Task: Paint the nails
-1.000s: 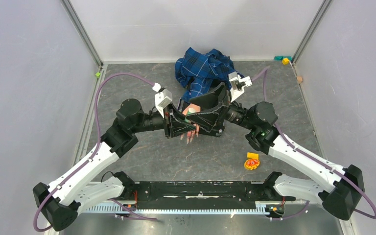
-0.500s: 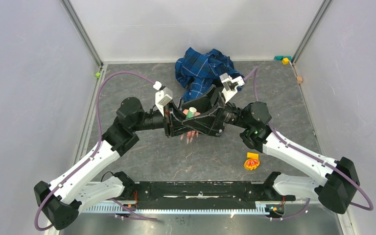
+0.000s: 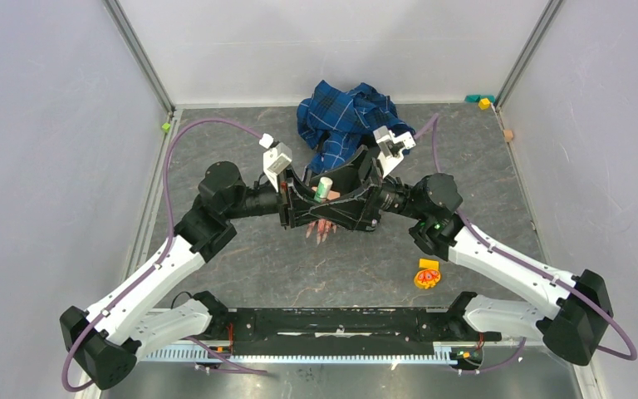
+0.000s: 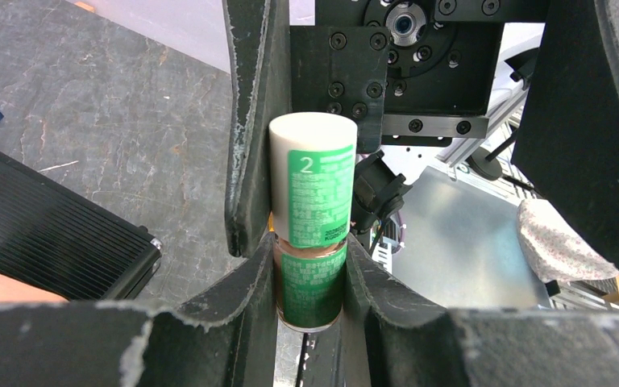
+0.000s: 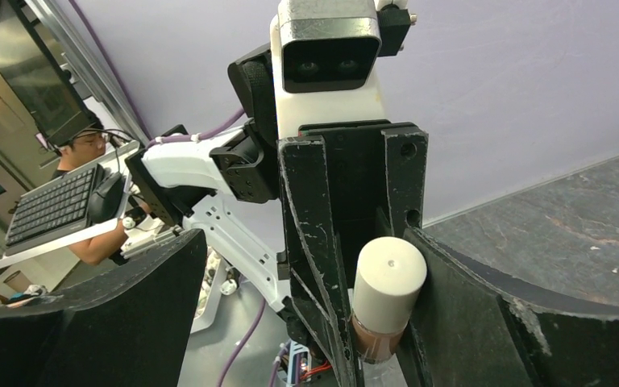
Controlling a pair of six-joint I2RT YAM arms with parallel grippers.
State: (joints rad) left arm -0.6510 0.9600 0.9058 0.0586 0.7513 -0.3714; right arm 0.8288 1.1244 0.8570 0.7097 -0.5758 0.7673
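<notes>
Found a small bottle (image 4: 312, 189) pinched above the mannequin hand (image 3: 329, 223).

Noted left gripper (image 4: 310, 278) pressed together on the bottle's lower body, with green label and white cap standing upright in the left wrist view. Noted right gripper (image 5: 302, 238) spread wide, with one finger close against the cap, contact not certain, and the other well apart; gripping nothing. Located the nails (image 3: 319, 235), pink-red and pointed, poking out toward the near edge from beneath the two grippers, over the dark table (image 3: 365, 266); cannot tell whether touching its surface. Saw most of the mannequin hand hidden under the black fingers, and the blue plaid sleeve (image 3: 345, 116) bunched behind it toward the far wall. Recorded a small orange-yellow object (image 3: 425, 274) on the table to the right, well apart from the nails.
</notes>
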